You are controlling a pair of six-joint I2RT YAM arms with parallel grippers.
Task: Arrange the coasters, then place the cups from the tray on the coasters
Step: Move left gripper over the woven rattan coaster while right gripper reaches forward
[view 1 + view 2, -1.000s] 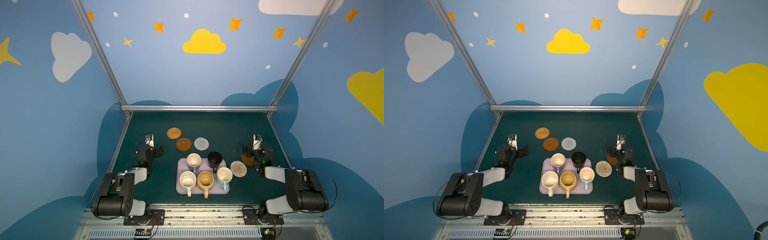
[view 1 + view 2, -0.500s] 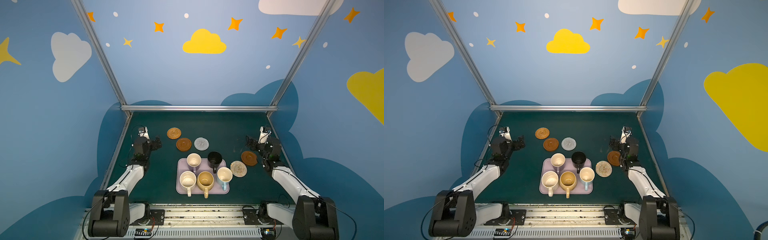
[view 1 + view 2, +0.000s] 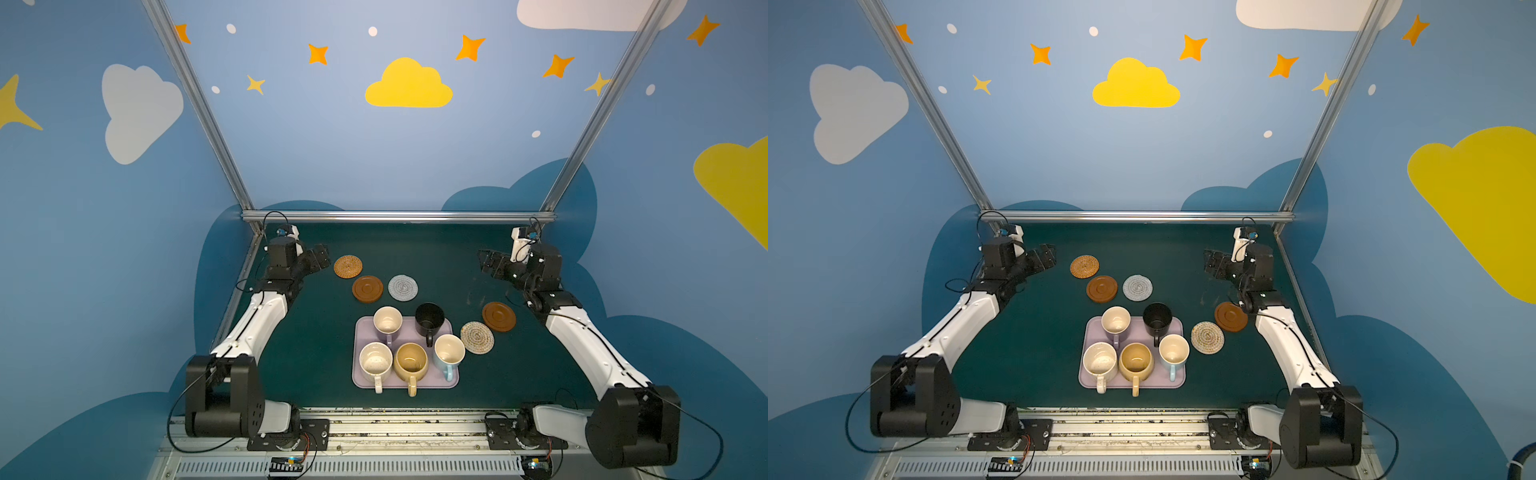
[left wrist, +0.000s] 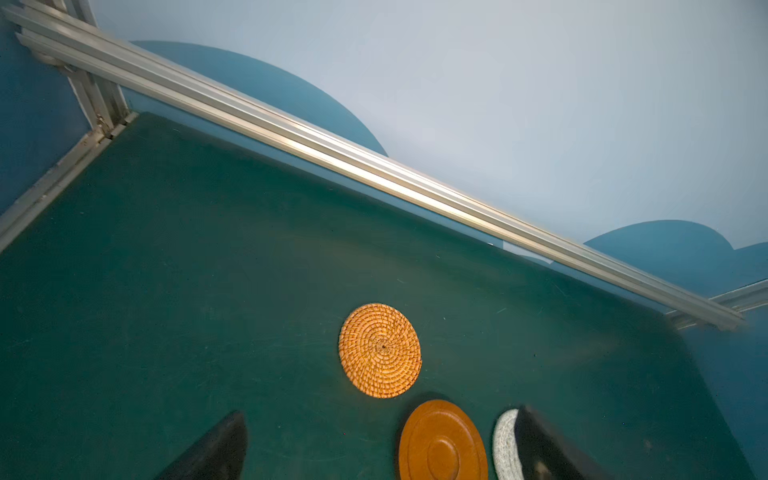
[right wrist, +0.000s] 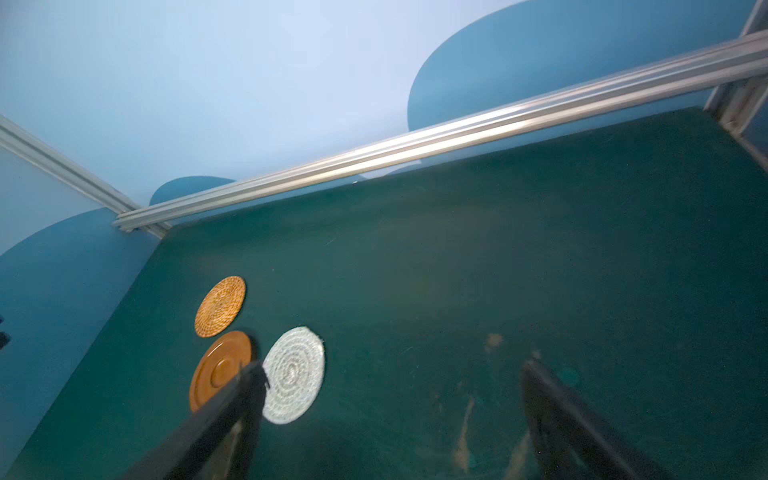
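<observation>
In both top views, both arms have stretched out from folded; left fingers [image 3: 321,254] and right fingers [image 3: 488,262] hang spread, empty. Five coasters [image 3: 367,289] lie unarranged, cups [image 3: 410,361] wait on the tray [image 3: 408,332]. Left wrist: rattan coaster [image 4: 380,350] just ahead, far rail [image 4: 374,174] close behind. Right wrist: bare surface [image 5: 415,311] ahead, roomy.

Light: soft and even, walls bright, green bench [image 3: 316,353] noticeably darker.
Shadows: faint, just a thin dark rim beside the brown coaster [image 4: 442,446].
Glare: white streak running along the metal rail [image 4: 374,171].
Blur: right wrist view mostly sharp, only right tool [image 5: 392,368] soft-edged.
Edges: corner posts [image 3: 199,104] splay outward in both top views.
</observation>
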